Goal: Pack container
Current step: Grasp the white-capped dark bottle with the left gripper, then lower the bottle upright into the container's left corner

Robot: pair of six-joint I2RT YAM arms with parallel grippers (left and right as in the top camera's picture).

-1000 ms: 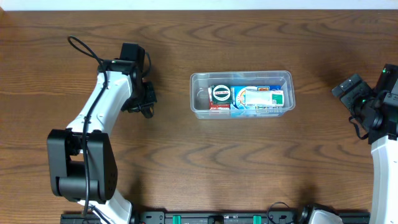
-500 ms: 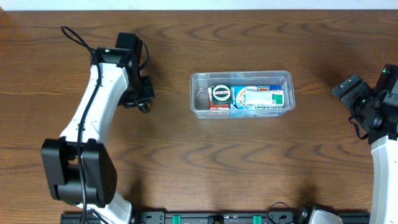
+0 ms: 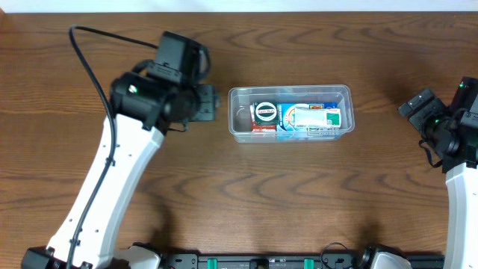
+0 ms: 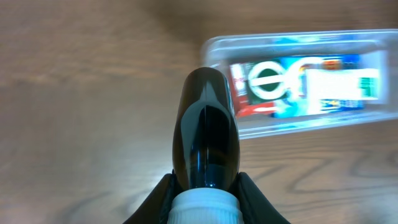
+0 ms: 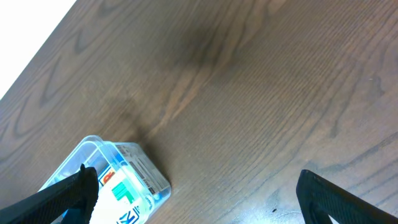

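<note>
Clear plastic forms the container point(image 3: 233, 123), which sits mid-table on the brown wooden table point(image 3: 299, 202) with coloured packets point(image 3: 302, 118) lying inside. The left gripper point(image 3: 208, 101) hangs just beside its left end, fingers clamped on a white-capped dark bottle point(image 4: 205, 124). The right gripper point(image 5: 196, 177) is well off to the right, fingers spread wide.

Left gripper point(image 4: 205, 200): fingers clamp white cap point(image 4: 205, 208) of dark glossy bottle point(image 4: 206, 124) | container point(image 4: 311, 123): blurred, upper right, coloured packets point(image 4: 268, 78) inside | surface: wooden table point(image 4: 74, 93)
</note>
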